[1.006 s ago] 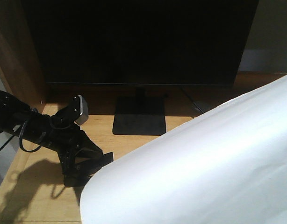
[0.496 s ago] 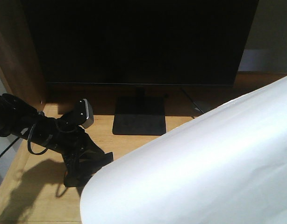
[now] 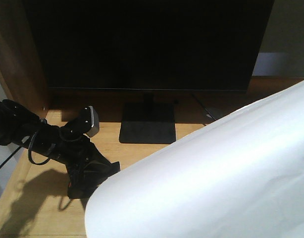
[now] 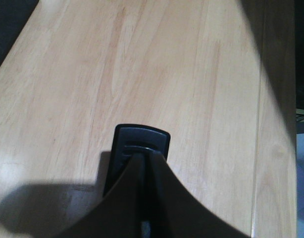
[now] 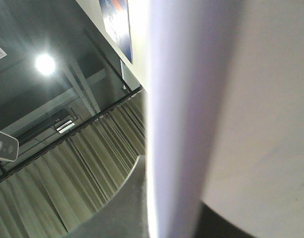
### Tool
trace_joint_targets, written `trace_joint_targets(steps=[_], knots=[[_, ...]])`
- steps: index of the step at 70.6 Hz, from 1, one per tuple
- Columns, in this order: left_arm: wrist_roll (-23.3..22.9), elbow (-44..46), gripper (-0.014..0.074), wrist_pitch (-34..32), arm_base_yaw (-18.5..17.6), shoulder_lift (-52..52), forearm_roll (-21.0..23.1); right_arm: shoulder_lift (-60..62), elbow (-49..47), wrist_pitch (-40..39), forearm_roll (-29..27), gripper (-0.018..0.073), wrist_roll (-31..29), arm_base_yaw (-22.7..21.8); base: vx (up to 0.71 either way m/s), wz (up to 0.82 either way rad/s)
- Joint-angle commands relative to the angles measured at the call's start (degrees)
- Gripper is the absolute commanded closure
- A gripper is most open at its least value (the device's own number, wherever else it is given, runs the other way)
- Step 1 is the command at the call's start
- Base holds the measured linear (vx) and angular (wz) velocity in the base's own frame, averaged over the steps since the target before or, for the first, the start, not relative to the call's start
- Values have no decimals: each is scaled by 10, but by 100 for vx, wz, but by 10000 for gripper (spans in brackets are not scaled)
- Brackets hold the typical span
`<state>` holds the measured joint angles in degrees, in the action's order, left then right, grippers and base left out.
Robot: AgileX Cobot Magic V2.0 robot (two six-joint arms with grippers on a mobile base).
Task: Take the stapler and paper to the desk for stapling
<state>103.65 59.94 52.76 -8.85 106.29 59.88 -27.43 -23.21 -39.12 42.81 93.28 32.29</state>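
Since a second ago the left arm [image 3: 23, 131] has shifted a little toward the right of the front view, and its grey camera [image 3: 91, 120] now sits closer to the monitor stand [image 3: 147, 124]; over the last half second almost nothing has changed, and the paper [image 3: 216, 178] has kept its place.

At the far left of the front view a darker wooden side panel [image 3: 18, 54] rises beside the desk [image 3: 38, 218]. The left arm reaches in from the left edge, with a black cable [image 3: 35, 156] looping under it, and throws a shadow on the wood below. The left gripper [image 3: 92, 173] points down and to the right, low over the desk, its tip just beside the paper's near edge. In the left wrist view its fingers [image 4: 122, 198] are drawn together with only a thin slit between them, closed on the stapler [image 4: 142, 141], whose black nose sticks out past their tips over bare wood in the lower middle of that frame.

A dark monitor [image 3: 147, 44] fills the upper middle of the front view.

The paper curves across the whole lower right, held up off the desk and hiding what lies behind it. In the right wrist view its edge runs top to bottom through the middle. The right gripper [image 5: 167, 223] shows only as blurred shapes at the bottom, so I cannot tell how its jaws stand.
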Motion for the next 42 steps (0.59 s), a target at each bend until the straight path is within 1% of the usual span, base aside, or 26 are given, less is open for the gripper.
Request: trace_joint_targets(steps=[1,42], knots=[[-1,13,603,20,-2,-23,26,-3,-16,-25,-13,565,-4,-3,0,0],[-1,13,603,20,-2,-23,26,-3,-16,-25,-13,565,-4,-3,0,0]])
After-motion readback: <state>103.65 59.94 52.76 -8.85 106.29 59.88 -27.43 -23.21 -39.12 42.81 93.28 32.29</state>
